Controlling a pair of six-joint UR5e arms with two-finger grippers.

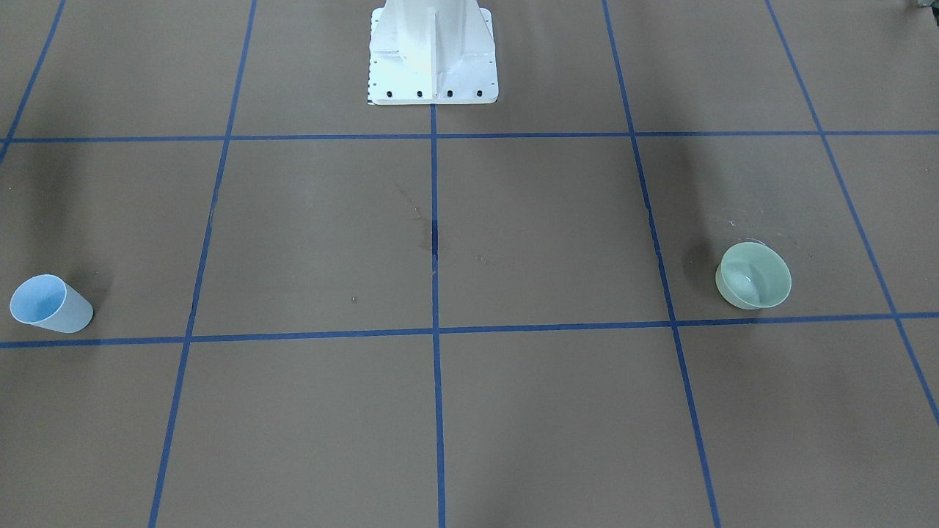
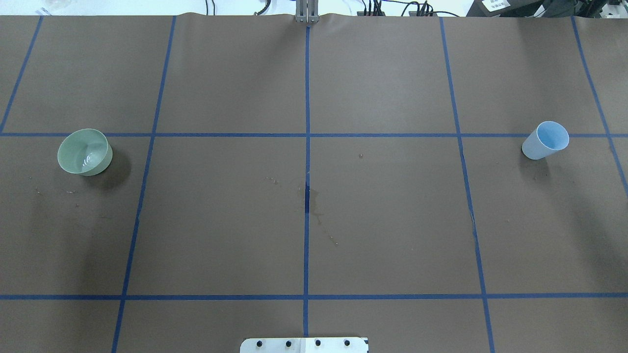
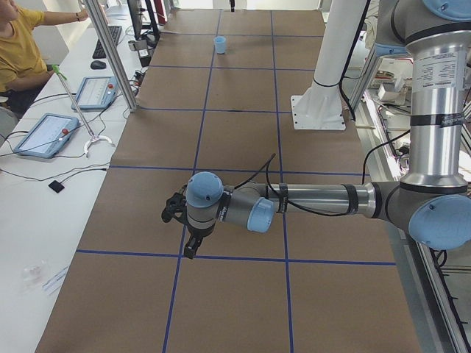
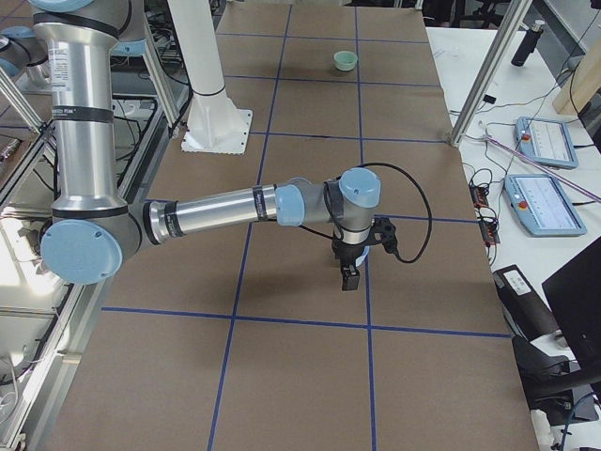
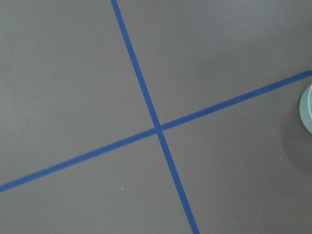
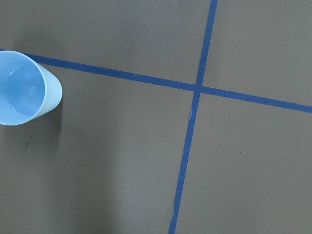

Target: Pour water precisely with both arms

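A pale green bowl (image 1: 754,275) (image 2: 84,151) (image 4: 346,60) stands upright on the robot's left side; its rim shows at the edge of the left wrist view (image 5: 307,108). Faint glints of water (image 2: 91,159) lie in its bottom. A light blue cup (image 1: 48,304) (image 2: 547,139) (image 3: 220,45) (image 6: 22,87) stands upright on the robot's right side. My left gripper (image 3: 188,246) hangs well above the table near the bowl's spot, and the arm hides the bowl there. My right gripper (image 4: 349,275) hangs well above the table beside the cup's spot. I cannot tell whether either gripper is open or shut.
The white pedestal (image 1: 433,55) (image 2: 304,344) stands at the robot's edge. Blue tape lines (image 2: 307,147) grid the brown table. Dried stains (image 2: 319,215) mark the middle. An operator (image 3: 18,44), tablets (image 3: 48,134) and metal posts (image 3: 110,51) line the far side.
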